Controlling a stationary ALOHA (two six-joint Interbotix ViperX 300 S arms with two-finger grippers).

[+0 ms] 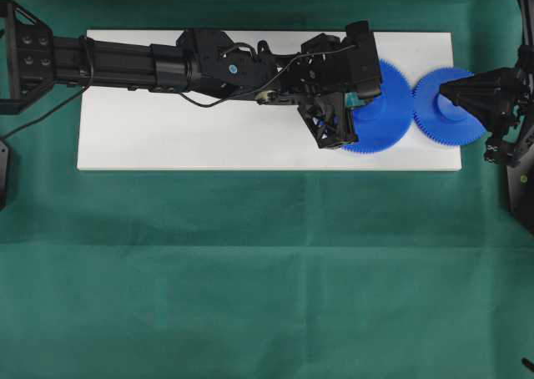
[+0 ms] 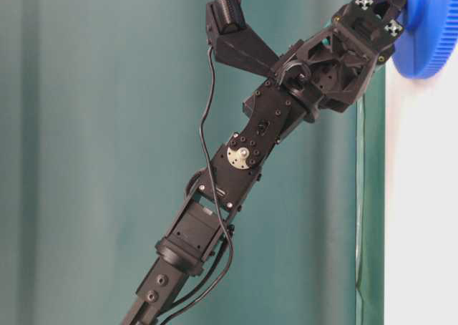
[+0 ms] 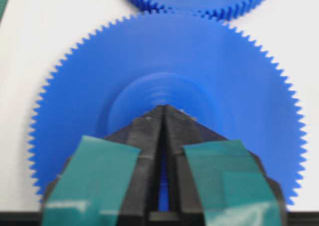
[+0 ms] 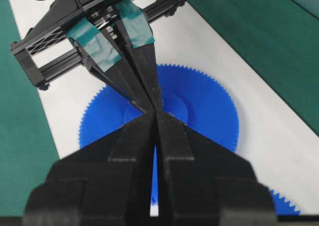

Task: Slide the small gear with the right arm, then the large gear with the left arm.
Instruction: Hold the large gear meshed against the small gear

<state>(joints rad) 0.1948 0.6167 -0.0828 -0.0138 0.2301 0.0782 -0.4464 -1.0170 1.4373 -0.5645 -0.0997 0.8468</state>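
We find the large gear (image 3: 164, 86) to be bright blue plastic, matt, with faint concentric ridges on its hub. The small gear (image 1: 450, 108) beside it looks alike. The left gripper's (image 3: 164, 111) fingers (image 3: 144, 136) are matt black plastic with glossy teal tape (image 3: 89, 181). White board (image 1: 209, 137): smooth, matt. Desk (image 1: 250, 295) cloth: green, creased.
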